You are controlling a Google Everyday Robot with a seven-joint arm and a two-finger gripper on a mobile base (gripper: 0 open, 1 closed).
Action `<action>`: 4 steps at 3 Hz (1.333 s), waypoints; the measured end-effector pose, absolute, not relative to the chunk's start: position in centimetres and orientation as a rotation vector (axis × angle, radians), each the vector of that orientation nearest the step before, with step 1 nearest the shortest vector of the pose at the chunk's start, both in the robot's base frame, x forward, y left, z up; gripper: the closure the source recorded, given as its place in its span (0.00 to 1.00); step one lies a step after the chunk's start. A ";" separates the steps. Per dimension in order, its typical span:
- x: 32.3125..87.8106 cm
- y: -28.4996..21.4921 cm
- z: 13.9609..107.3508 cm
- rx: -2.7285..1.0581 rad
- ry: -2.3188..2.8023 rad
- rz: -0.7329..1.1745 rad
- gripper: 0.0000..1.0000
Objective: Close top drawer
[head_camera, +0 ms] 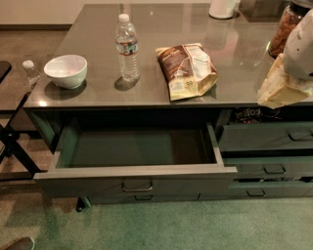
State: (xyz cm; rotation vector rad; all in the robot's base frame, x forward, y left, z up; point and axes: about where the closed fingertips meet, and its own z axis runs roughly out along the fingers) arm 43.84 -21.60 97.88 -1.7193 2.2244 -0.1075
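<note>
The top drawer [134, 183] is pulled far out below the left part of the counter. Its wide dark grey-green front panel carries a small metal pull handle [137, 186] at its centre. Its long shallow interior [139, 146] holds nothing that I can see. My gripper [281, 88] is a pale cream shape at the right edge of the view. It hangs over the counter's front right edge, well to the right of the open drawer and above it. The white arm [301, 46] rises behind it.
On the grey counter [234, 63] stand a white bowl [65, 71], a water bottle [127, 46] and a snack bag [187, 69]. A jar [286, 27] and a white container [222, 7] sit at the back right. Narrower drawers [266, 139] stack on the right. A black stand [12, 146] is left.
</note>
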 end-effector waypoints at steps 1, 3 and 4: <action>44.0 -21.9 98.1 -1.719 2.206 -0.147 1.00; 40.8 -24.7 86.9 -1.781 2.330 -0.109 1.00; 40.8 -24.7 86.9 -1.781 2.330 -0.109 1.00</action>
